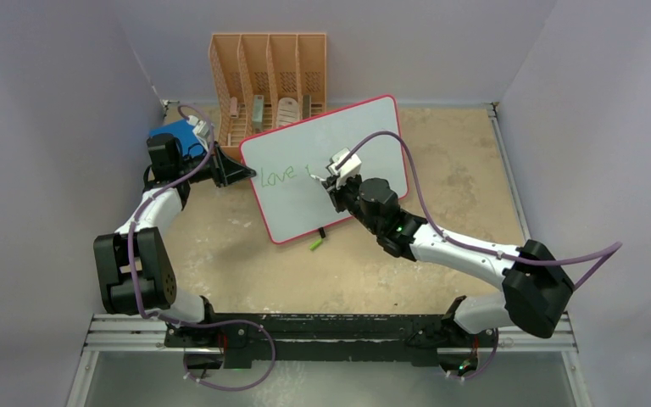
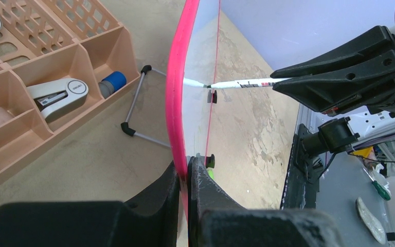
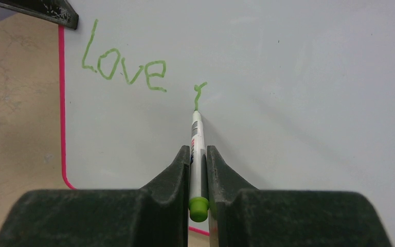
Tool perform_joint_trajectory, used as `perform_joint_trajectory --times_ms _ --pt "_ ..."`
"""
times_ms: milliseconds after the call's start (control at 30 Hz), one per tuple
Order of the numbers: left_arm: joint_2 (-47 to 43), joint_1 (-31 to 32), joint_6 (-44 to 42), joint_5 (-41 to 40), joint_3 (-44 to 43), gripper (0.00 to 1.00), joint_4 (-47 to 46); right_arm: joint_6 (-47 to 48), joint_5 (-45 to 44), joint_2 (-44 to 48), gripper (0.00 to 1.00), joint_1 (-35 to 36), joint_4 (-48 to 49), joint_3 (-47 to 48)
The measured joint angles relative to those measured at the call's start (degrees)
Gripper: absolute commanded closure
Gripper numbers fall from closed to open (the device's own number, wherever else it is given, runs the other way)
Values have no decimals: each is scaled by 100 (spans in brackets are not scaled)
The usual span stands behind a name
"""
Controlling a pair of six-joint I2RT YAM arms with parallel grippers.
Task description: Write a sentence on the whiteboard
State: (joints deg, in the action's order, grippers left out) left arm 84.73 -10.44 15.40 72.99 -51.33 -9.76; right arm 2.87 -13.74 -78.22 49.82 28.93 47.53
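Observation:
The whiteboard [image 1: 364, 140] stands tilted on the table, white with a red-pink rim [image 2: 176, 87]. My left gripper [image 1: 247, 174] is shut on its left edge, and the fingers pinch the rim in the left wrist view [image 2: 187, 167]. My right gripper [image 1: 336, 188] is shut on a white marker [image 3: 197, 149] with a green end. The marker's tip touches the board face [image 3: 308, 103]. The sentence [image 3: 123, 69] reads "Love" in green, followed by one short curved stroke [image 3: 199, 95] at the tip. A green marker cap [image 1: 315, 244] lies on the table below the board's lower edge.
A peach desk organizer [image 1: 269, 76] stands behind the board and holds a stapler [image 2: 56, 93]. A blue book [image 1: 178, 136] lies behind the left arm. The board's wire stand [image 2: 144, 110] rests on the table. Grey walls close in three sides.

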Motion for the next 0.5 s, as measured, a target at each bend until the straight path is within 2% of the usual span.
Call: perform_joint_trajectory --times_ms 500 --pt "-11 2 0 7 0 100 0 -7 142 9 100 -2 -2 9"
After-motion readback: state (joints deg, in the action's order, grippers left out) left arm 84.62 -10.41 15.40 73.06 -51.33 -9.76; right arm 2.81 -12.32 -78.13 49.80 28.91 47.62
